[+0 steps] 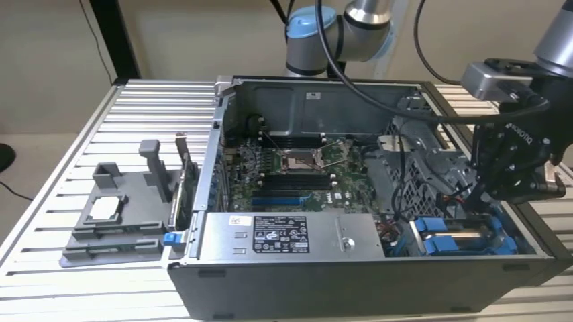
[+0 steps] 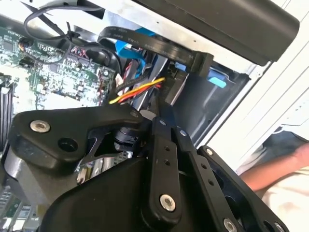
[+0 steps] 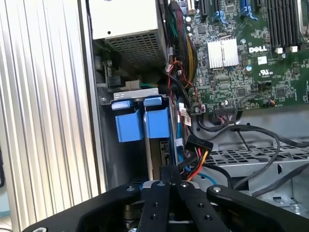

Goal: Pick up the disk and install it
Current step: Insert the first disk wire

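Note:
The disk (image 1: 465,239), silver with a bright blue frame, lies in the drive bay at the case's front corner on the exterior view's right. In the first wrist view its blue frame (image 3: 157,123) shows beside a second blue carrier (image 3: 129,124). My black gripper (image 1: 480,201) hangs just above that bay, inside the open computer case (image 1: 358,278). In both wrist views the fingers run together to a point among the cables: gripper (image 3: 169,170), gripper (image 2: 163,107). They look shut, and I see nothing between them. I cannot tell if the tips touch the disk.
A grey power supply box (image 1: 286,235) fills the case's front. The green motherboard (image 1: 296,174) lies behind it. Red, yellow and black cables (image 3: 195,162) crowd the fingertips. A grey fixture (image 1: 112,221) with a small silver chip stands on the slatted table at the left. A person's arm (image 2: 270,169) is beyond the case.

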